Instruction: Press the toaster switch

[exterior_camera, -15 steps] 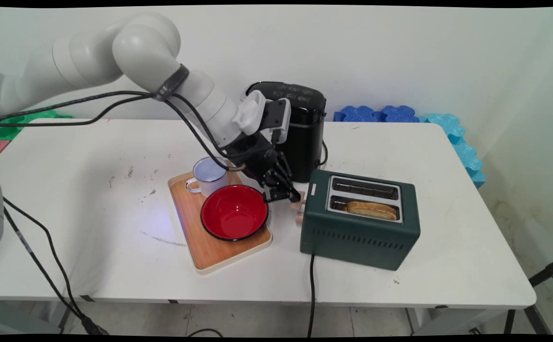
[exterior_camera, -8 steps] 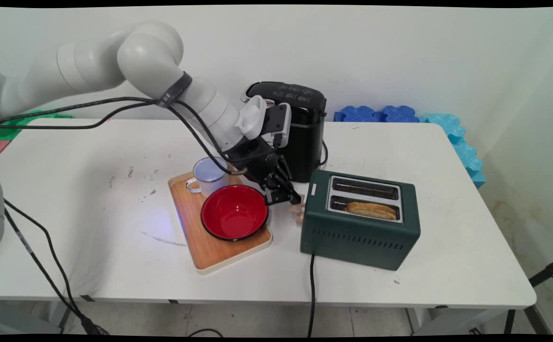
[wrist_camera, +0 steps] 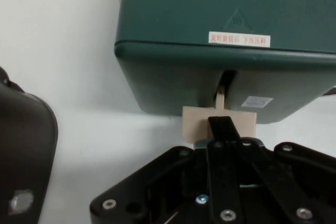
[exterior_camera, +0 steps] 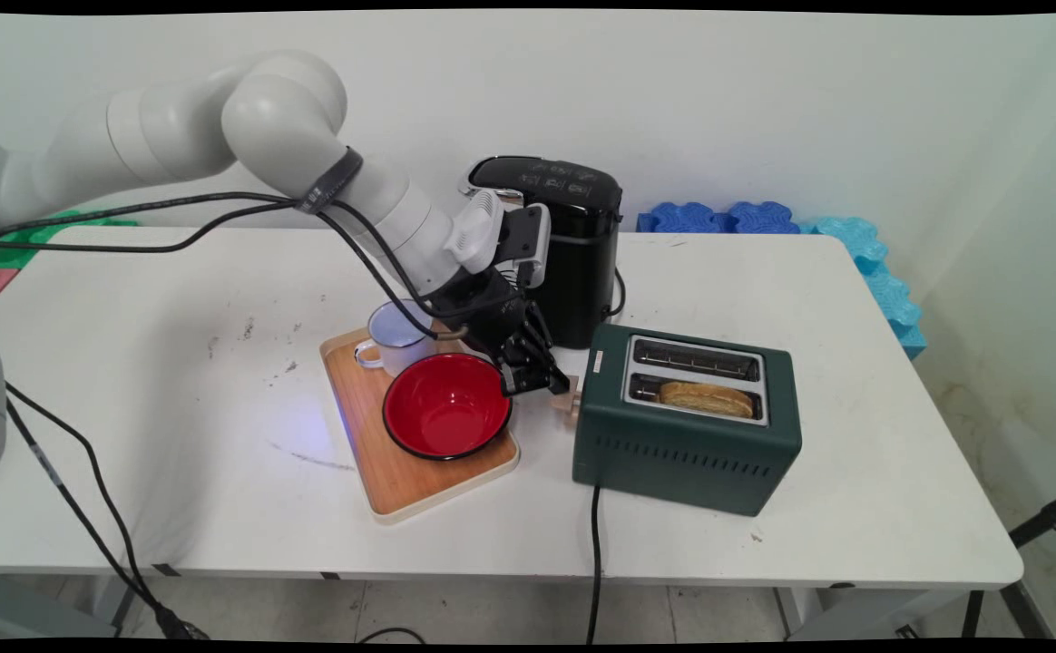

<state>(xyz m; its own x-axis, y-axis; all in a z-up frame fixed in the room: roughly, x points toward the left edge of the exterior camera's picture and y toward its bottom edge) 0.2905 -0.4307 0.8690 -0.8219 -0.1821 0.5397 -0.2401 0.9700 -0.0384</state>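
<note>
Fingers (wrist_camera: 224, 129) look pressed together, tip resting on tan lever (wrist_camera: 219, 120) at toaster's (exterior_camera: 687, 419) end; I see nothing gripped between them. Gripper (exterior_camera: 546, 383) sits low over counter (exterior_camera: 174, 435), between red bowl (exterior_camera: 446, 405) on wooden tray (exterior_camera: 401, 485) and green toaster. Toast (exterior_camera: 708, 398) in near slot. White mug (exterior_camera: 395, 336), black coffee machine (exterior_camera: 573, 254) behind.

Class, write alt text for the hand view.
The black gripper presses its shut fingers against the tan lever on the end of a green toaster, which stands on a white table.
</note>
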